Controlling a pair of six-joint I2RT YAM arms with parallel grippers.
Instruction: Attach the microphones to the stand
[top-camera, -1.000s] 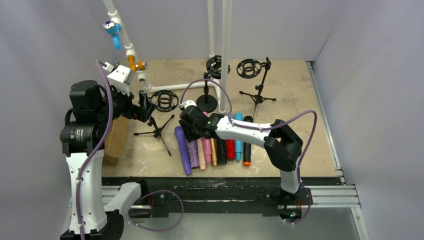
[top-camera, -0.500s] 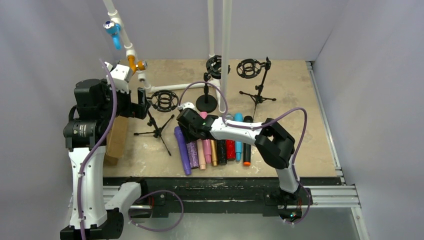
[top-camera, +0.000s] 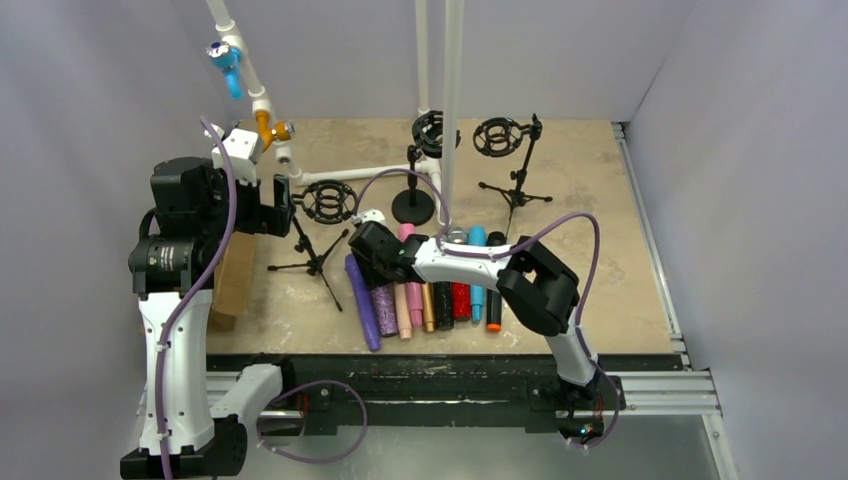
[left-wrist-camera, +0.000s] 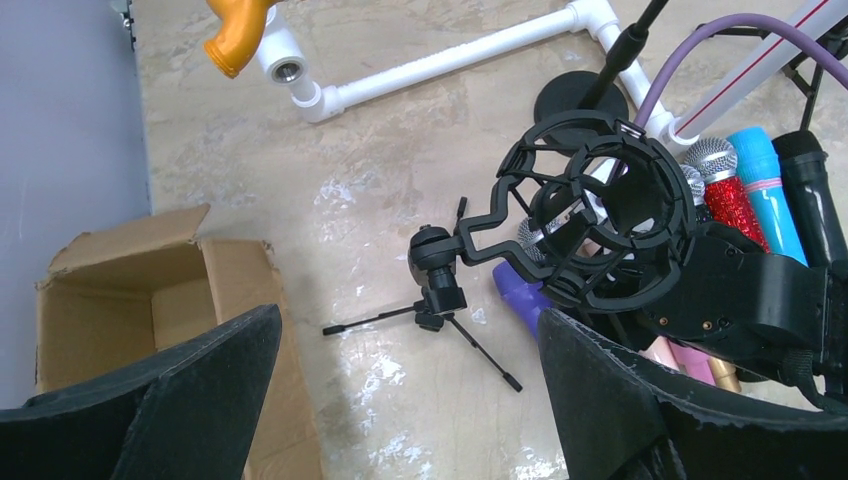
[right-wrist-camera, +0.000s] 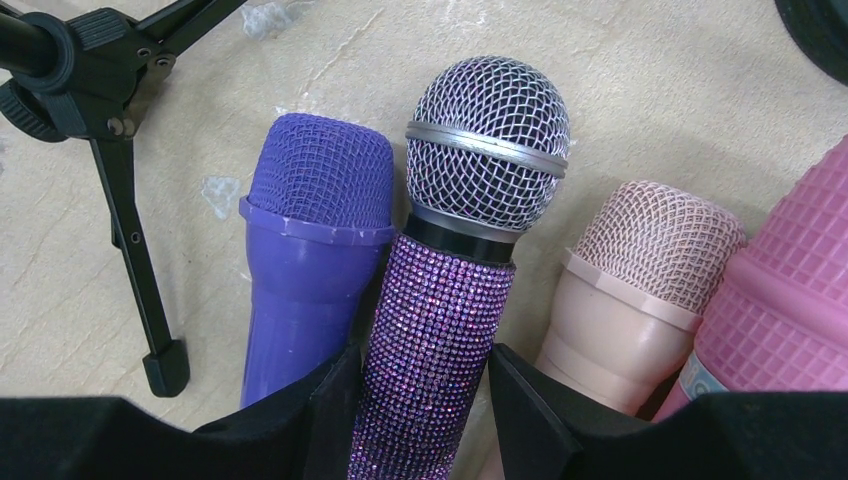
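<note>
The right tool (right-wrist-camera: 422, 368) is straddling the purple glitter microphone (right-wrist-camera: 440, 290), lying mid-frame on the bench (right-wrist-camera: 640, 90), likely for lifting. The left tool (left-wrist-camera: 405, 322), released wide, is hovering over the stand (left-wrist-camera: 438, 272), probably to steady it.

Purple glitter microphone (right-wrist-camera: 432, 330): handle cut off at 6 o'clock edge, between right gripper (right-wrist-camera: 420, 372) fingers; contact unclear. Pink microphone (right-wrist-camera: 790, 290) cut off at 3 o'clock. Top view: right gripper hides heads of several microphones (top-camera: 428, 306).
</note>
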